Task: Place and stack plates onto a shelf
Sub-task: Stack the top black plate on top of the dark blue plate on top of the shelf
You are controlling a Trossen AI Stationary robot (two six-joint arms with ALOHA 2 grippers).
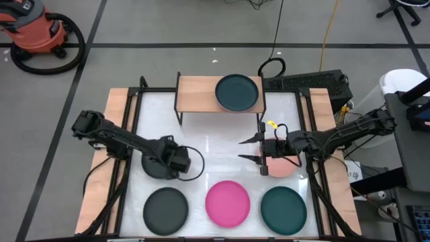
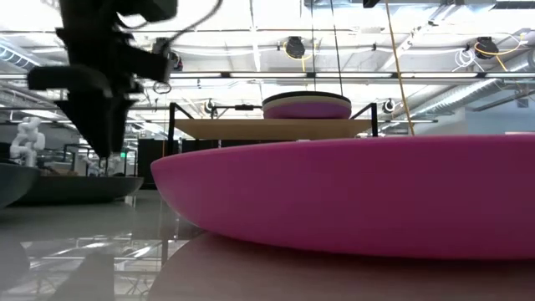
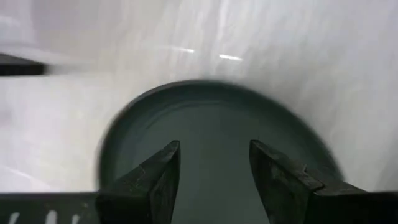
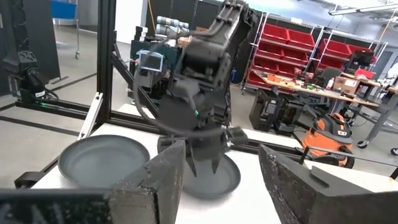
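Left pincer (image 1: 180, 160) hangs low over a dark grey plate (image 1: 156, 165) left of the worktop's (image 1: 215, 144) middle. Fingers (image 3: 155, 180) are parted, pointing down at the plate's hollow, nothing between them. From the left wrist view I cannot tell whether the tips touch the plate — probably just above it.

Right pincer (image 1: 250, 149) sits right of centre, turned toward the left arm, jaws spread wide and empty. The salmon-pink plate (image 1: 282, 167) lies under that wrist, mostly hidden by the arm.

Shelf (image 1: 196, 93) stands at the far edge of the worktop. On its right half is a dark teal plate (image 1: 236, 93); the low view shows a purple plate (image 2: 307, 109) directly beneath it, so it is a stack (how many more below, cannot be made out). The shelf's left half is bare wood.

Near edge, a row of three, well apart from one another: a black plate (image 1: 166, 209) on the left, a hot pink plate (image 1: 227, 204) in the middle, a second teal plate (image 1: 283, 209) on the right. The hot pink one fills the foreground of the low view and blocks most of the worktop behind it.

Off the worktop: an orange shop vacuum (image 1: 37, 30) on the floor at far left, and a large black case just beyond the shelf's right end.
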